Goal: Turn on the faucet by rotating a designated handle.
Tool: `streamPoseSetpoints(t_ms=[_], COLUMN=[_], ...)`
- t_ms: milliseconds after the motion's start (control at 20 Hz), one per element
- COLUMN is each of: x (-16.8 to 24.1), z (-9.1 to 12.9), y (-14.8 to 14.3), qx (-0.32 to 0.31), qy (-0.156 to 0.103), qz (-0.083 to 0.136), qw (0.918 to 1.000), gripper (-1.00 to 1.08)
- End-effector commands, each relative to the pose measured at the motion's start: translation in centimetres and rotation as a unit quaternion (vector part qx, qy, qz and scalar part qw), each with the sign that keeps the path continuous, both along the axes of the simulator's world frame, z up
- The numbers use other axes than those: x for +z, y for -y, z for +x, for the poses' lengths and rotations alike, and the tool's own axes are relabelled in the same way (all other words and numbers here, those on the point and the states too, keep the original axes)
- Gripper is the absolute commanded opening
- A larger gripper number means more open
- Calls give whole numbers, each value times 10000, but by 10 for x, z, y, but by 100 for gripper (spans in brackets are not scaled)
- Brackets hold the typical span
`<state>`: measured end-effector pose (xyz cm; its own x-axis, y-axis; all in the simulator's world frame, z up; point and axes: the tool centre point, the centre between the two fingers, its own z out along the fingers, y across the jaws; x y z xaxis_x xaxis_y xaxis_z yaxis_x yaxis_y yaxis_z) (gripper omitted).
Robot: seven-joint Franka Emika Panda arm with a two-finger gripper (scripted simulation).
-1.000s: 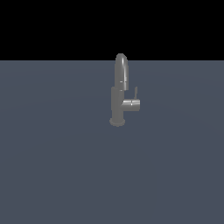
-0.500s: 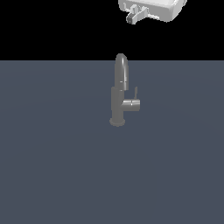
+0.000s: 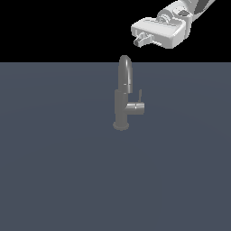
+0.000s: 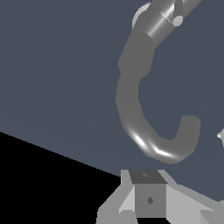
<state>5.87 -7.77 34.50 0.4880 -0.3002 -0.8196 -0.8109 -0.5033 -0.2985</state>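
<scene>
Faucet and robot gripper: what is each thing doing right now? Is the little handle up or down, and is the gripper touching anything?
faucet: standing upright on the grey surface, untouched; no water shows.
handle: pointing up from the end of the side stub, nothing gripping it.
spout: arched over, tip clear of everything.
gripper: up in the air above the faucet, toward the exterior view's right, touching nothing; whether it is open or shut cannot be told.

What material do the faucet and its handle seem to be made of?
The faucet looks like grey metal with a satin finish: soft bright highlights run along its arched spout in the wrist view. The handle appears to be the same grey metal, but it is too small to judge its finish.
</scene>
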Motion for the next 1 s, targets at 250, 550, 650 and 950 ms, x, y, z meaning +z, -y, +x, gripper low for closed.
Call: streamPoseSetpoints(t_ms=[250, 550, 650, 950], x=[-49, -92, -105, -148], z=[25, 39, 42, 50], y=[14, 21, 23, 26], qx=[-597, -1070, -1218, -1656], qy=[-655, -1169, -1329, -1802], qz=[636, 1125, 1276, 1714], qw=[9940, 9809, 9753, 9543], gripper=[-100, -100, -100, -100])
